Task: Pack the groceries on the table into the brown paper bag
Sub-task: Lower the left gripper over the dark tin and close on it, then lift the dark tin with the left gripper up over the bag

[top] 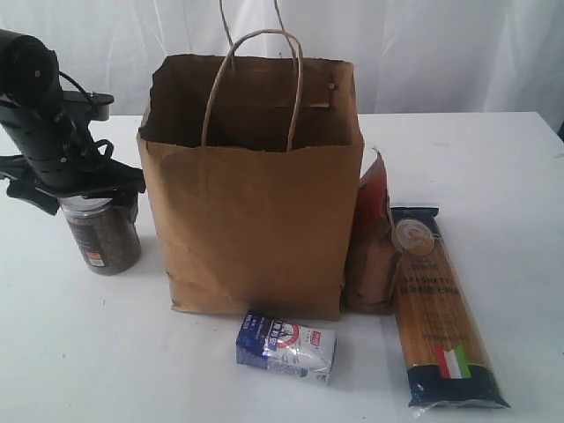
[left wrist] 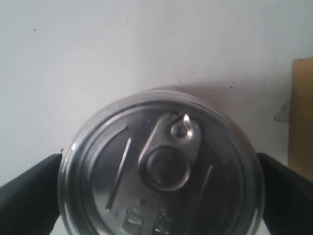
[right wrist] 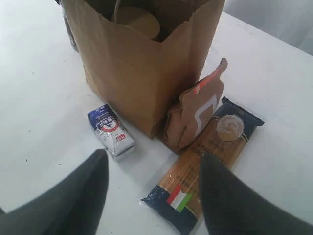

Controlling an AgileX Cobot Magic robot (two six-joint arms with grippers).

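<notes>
The brown paper bag (top: 256,211) (right wrist: 132,63) stands open on the white table (top: 493,159). A tan jar lid (right wrist: 139,22) shows inside it. Left of the bag stands the tin can (top: 104,236) (left wrist: 161,171), upright, its pull-tab lid facing my left gripper (top: 84,189) (left wrist: 160,196). That gripper is open, with a finger close on either side of the can. The blue-white carton (top: 286,346) (right wrist: 111,131) lies in front of the bag. The brown-orange pouch (top: 370,247) (right wrist: 195,112) leans at its right, beside the spaghetti packet (top: 438,308) (right wrist: 222,134). My right gripper (right wrist: 152,159) hangs open and empty above them.
A white curtain (top: 423,53) hangs behind the table. The bag's two loop handles (top: 256,79) stick up above its mouth. Bare tabletop (top: 88,352) lies in front of the can and left of the carton.
</notes>
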